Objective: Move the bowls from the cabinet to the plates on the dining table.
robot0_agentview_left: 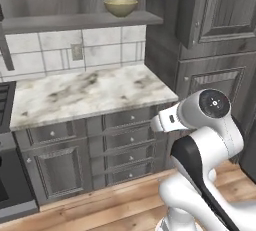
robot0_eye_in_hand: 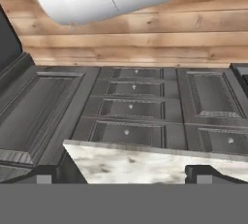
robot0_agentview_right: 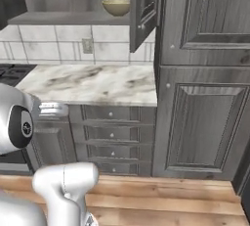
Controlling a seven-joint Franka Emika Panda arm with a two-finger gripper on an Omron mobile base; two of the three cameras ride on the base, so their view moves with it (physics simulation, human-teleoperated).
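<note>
Fingers (robot0_eye_in_hand: 124, 177) spread wide, nothing between them. Hand view: both tips sit at the bottom edge, looking over the marble worktop (robot0_eye_in_hand: 145, 165) edge at the drawer fronts (robot0_eye_in_hand: 133, 106) and wood floor (robot0_eye_in_hand: 145, 29) beyond, so the hand is low, aimed at the base units and not at the shelf.

Left base view: tan bowl (robot0_agentview_left: 121, 7) upright on the open cabinet shelf (robot0_agentview_left: 80, 21), above the tiled backsplash, well above the worktop (robot0_agentview_left: 85, 92). Arm (robot0_agentview_left: 205, 145) folded low at lower right, well apart from the bowl.

Right base view: same bowl (robot0_agentview_right: 116, 6) on the shelf, cabinet door (robot0_agentview_right: 144, 10) swung open just to its right. Second bowl, plates and dining table not seen from here.

Judgement: step is the reach for the first bowl, barely begun. Next move: raise and re-aim the hand to shelf height, stay clear of the open door, fingers over the rim, then close.
</note>
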